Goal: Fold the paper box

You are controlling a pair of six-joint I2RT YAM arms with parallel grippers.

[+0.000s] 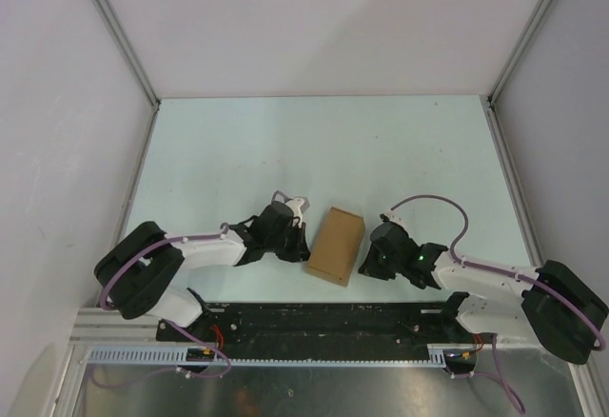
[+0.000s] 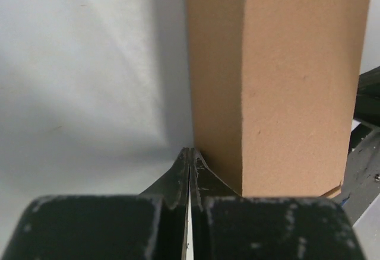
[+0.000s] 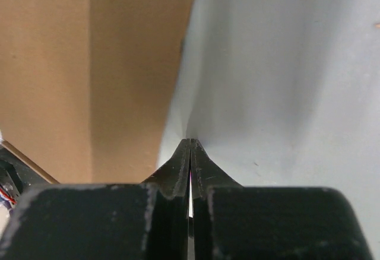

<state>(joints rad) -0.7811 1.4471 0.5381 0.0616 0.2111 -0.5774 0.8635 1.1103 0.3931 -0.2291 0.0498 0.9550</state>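
Box looks formed; both grippers shut and empty beside it.
The paper box [image 1: 335, 246] lies as a closed brown block on the table [image 1: 285, 141], near the front edge, between the arms. The left gripper [image 1: 297, 246] and right gripper [image 1: 369, 263] each have fingers pressed together, holding nothing, tips just beside its long sides. Folding seems largely done, though the end flaps can't be checked. The surface is pale and matte, with white panel walls on metal-framed corners.

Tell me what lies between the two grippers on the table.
Only the paper box lies between the left gripper and the right gripper, both shut close beside it. The top external view shows this best.
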